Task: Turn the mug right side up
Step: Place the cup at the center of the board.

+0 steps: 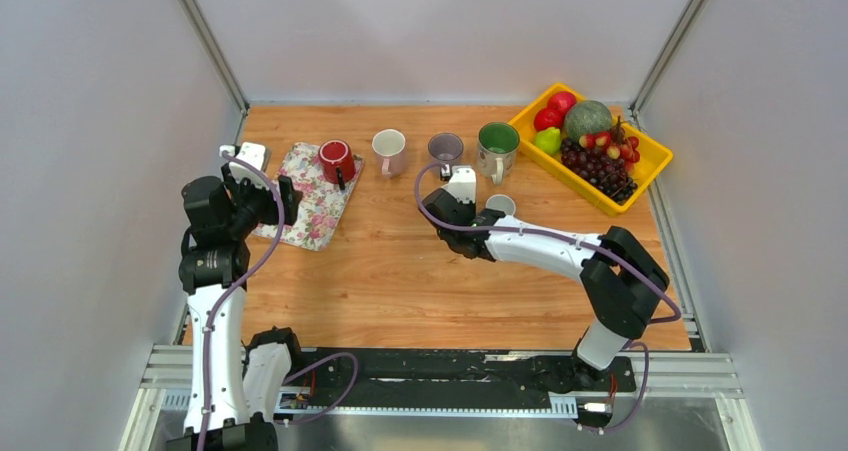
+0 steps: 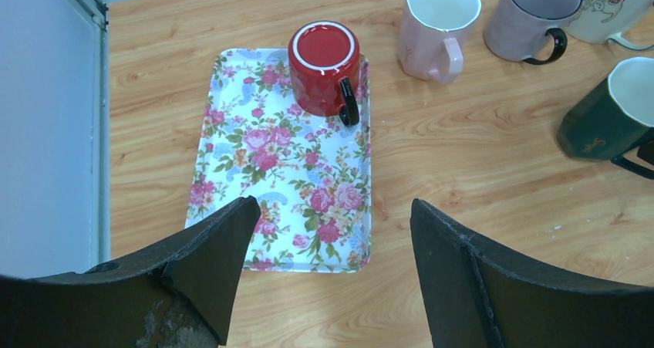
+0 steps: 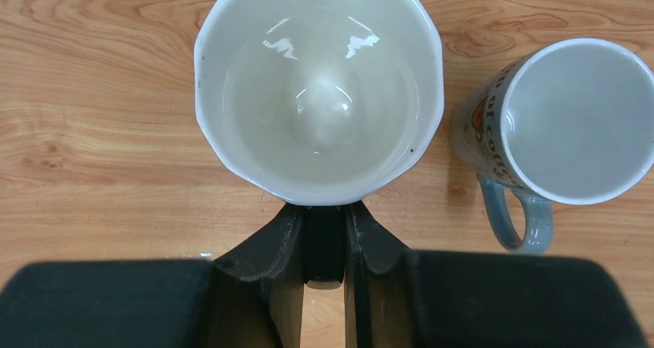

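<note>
Red mug (image 2: 322, 69) upside down at far end of tray (image 2: 270, 174), dead ahead of released left end effector (image 2: 333, 205), handle facing it. Right end effector (image 3: 325, 213) clenched on handle of green mug (image 3: 320, 93).

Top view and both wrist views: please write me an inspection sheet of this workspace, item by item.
Surface: wooden table, flat.
Job's things: red mug base up on floral tray; dark green mug upright.
Clutter: pink mug, purple mug, patterned mug, all upright; yellow basket with fruit.
Grippers: left gripper open over the tray; right gripper shut on the dark green mug's handle.
Cables: purple cable along each arm, no snag seen.
Surroundings: white walls; metal rail at the arm bases.
</note>
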Controlling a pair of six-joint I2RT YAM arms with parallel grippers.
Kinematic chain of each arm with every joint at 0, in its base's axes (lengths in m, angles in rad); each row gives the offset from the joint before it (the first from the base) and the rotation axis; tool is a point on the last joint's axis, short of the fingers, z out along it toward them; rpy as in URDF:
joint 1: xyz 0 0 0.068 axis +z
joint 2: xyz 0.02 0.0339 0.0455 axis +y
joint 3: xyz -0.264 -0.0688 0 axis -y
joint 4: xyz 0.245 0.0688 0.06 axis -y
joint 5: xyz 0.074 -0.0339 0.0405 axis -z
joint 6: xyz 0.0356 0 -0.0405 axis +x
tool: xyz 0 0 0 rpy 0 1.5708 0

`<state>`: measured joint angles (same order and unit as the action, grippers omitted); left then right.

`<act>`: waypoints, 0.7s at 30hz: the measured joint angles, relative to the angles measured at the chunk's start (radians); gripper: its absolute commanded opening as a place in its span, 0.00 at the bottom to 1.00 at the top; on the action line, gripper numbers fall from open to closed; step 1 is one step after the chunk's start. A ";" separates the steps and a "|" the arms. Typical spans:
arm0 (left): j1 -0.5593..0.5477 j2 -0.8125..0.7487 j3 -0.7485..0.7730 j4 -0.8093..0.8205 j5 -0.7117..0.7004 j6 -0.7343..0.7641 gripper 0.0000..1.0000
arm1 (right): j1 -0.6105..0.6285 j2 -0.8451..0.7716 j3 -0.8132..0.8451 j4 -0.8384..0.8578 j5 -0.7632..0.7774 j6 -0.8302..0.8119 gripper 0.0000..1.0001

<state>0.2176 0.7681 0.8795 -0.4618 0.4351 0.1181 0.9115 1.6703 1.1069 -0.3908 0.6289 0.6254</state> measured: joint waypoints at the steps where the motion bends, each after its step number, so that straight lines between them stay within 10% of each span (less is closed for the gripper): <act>1: 0.000 -0.002 -0.003 0.002 0.000 0.000 0.82 | 0.000 0.002 0.005 -0.002 0.001 0.003 0.00; 21: 0.000 -0.027 -0.018 0.018 0.008 0.000 0.82 | 0.007 0.073 0.069 0.000 0.039 0.055 0.00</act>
<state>0.2176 0.7410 0.8619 -0.4442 0.4435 0.1181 0.9184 1.7435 1.1759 -0.3912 0.6682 0.6807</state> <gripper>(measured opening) 0.821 0.215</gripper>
